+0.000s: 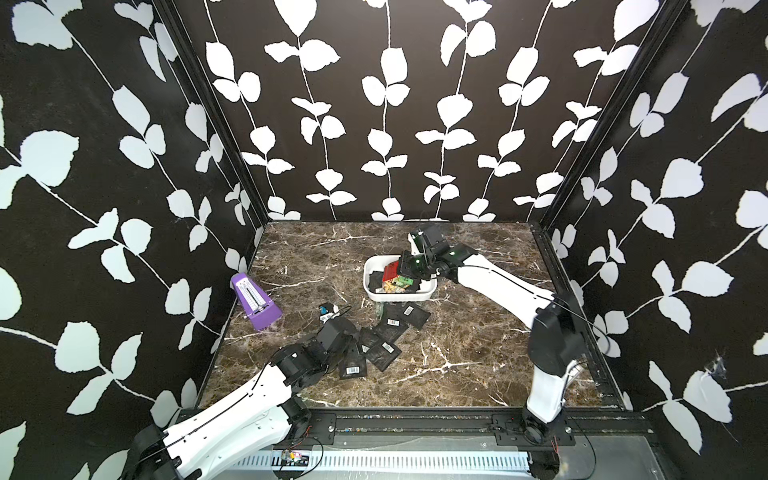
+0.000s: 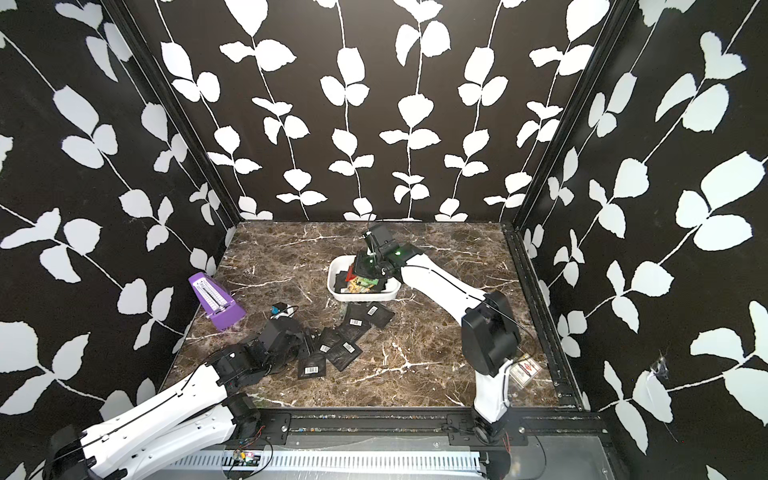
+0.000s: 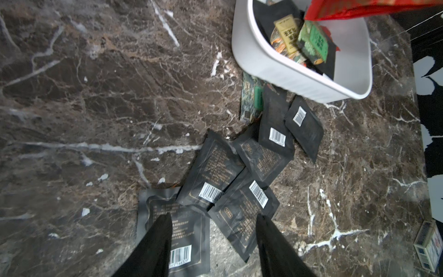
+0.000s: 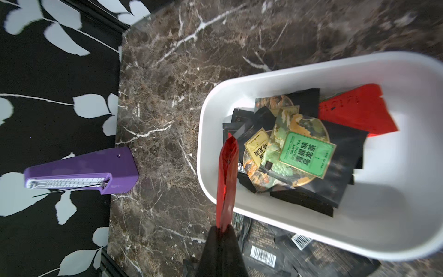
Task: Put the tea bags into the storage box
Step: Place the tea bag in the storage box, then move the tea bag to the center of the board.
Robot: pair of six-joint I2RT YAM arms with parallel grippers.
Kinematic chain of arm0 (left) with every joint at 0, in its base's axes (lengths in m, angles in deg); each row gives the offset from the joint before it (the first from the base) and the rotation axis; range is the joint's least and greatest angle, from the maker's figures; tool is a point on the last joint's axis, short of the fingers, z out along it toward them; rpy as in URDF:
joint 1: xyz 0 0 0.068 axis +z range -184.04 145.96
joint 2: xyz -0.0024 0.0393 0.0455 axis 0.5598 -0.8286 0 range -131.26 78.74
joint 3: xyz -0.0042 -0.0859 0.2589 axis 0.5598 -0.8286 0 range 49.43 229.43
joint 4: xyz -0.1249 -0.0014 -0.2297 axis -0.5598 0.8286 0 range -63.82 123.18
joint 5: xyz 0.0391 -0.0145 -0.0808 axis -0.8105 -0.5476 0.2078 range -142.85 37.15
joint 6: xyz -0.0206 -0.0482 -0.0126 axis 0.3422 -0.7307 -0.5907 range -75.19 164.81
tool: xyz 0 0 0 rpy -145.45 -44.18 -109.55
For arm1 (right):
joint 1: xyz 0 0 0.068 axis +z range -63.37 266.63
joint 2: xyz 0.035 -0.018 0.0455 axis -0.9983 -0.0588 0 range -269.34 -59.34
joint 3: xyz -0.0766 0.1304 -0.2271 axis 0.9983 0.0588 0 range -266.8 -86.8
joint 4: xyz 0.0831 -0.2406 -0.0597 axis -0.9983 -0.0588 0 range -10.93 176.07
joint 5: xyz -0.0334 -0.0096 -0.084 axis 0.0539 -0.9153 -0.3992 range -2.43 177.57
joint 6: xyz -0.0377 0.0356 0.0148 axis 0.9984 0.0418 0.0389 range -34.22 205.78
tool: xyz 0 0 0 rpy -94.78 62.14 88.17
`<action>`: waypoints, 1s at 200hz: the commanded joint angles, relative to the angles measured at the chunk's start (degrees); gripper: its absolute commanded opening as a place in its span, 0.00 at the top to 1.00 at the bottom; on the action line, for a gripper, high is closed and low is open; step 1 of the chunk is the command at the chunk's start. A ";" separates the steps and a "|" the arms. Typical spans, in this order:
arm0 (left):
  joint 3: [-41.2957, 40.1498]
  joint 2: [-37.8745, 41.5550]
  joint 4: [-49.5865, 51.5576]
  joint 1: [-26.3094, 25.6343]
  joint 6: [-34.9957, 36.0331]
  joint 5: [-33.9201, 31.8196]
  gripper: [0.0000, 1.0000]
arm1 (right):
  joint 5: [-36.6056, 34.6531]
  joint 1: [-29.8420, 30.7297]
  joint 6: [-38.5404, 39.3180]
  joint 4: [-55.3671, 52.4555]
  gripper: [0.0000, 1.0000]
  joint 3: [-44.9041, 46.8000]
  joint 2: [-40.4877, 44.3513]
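Observation:
The white storage box (image 1: 376,293) stands mid-table and holds several tea bags (image 4: 304,153), black, red, yellow and green. My right gripper (image 4: 221,230) is shut on a red tea bag (image 4: 226,177), which hangs edge-on over the box's near rim (image 4: 203,134); it also shows in a top view (image 1: 390,272). Several black tea bags (image 1: 384,351) with barcode labels lie overlapping on the marble in front of the box. My left gripper (image 3: 213,218) hovers open just above the nearest ones (image 3: 179,239), with nothing between its fingers. A green patterned tea bag (image 3: 249,100) lies against the box wall (image 3: 275,69).
A purple metronome (image 1: 253,303) stands near the left wall. A small printed card box (image 2: 525,370) lies by the right arm's base, seen also in the left wrist view (image 3: 429,249). Patterned walls close in three sides.

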 commanded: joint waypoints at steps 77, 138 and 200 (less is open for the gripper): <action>1.45 -4.95 -3.64 0.09 1.18 8.63 0.75 | -5.77 -7.41 3.70 -5.32 0.48 6.87 8.36; 2.59 -10.42 -8.46 0.02 0.04 12.57 0.89 | -4.90 -6.01 0.23 -1.97 0.48 29.74 32.77; 1.02 -13.40 -7.94 0.08 -1.97 11.90 1.00 | -10.22 11.91 -15.88 13.19 0.48 51.23 42.00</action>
